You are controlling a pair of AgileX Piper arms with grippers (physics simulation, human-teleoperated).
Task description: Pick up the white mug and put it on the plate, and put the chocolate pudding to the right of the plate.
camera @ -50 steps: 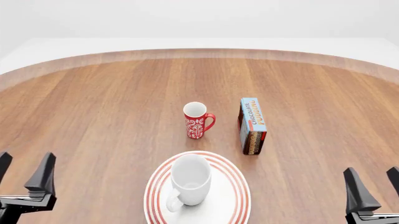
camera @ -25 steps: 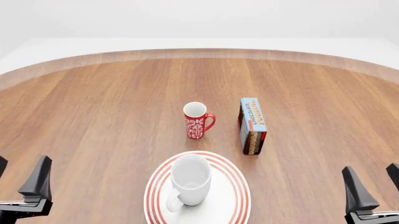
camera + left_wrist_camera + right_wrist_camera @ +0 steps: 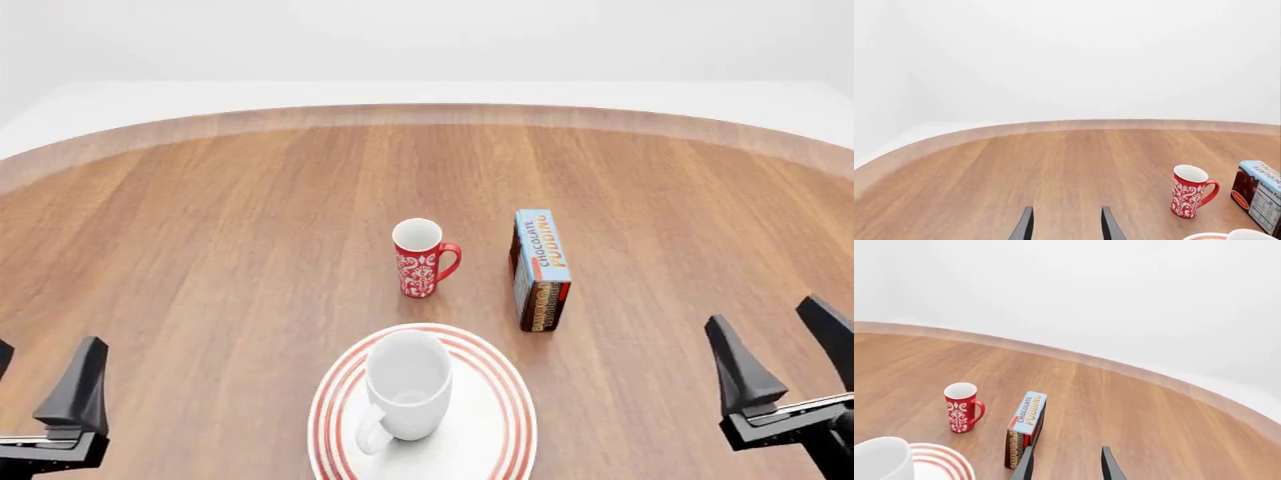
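The white mug (image 3: 407, 385) stands upright on the red-ringed plate (image 3: 514, 420) near the table's front edge, handle toward me. The chocolate pudding (image 3: 541, 268) lies on its side beyond the plate, a little to the right, and apart from it. My left gripper (image 3: 40, 385) hangs open and empty at the front left, well clear of the plate. At the front right, my right gripper (image 3: 787, 360) is open and empty too, nearer than the pudding and to its right. The right wrist view shows the pudding (image 3: 1026, 427), the white mug (image 3: 881, 457) and the plate (image 3: 944, 460) ahead of that gripper (image 3: 1066, 462).
A slim red mug (image 3: 424, 258) with a white floral pattern stands upright just left of the pudding, beyond the plate. It also shows in the left wrist view as the red mug (image 3: 1189, 191), with bare wood in front of the left gripper (image 3: 1066, 222).
My right gripper has risen and swung a little toward the middle of the table. The left gripper has sunk slightly toward the front edge. The mugs, plate and pudding have not moved.
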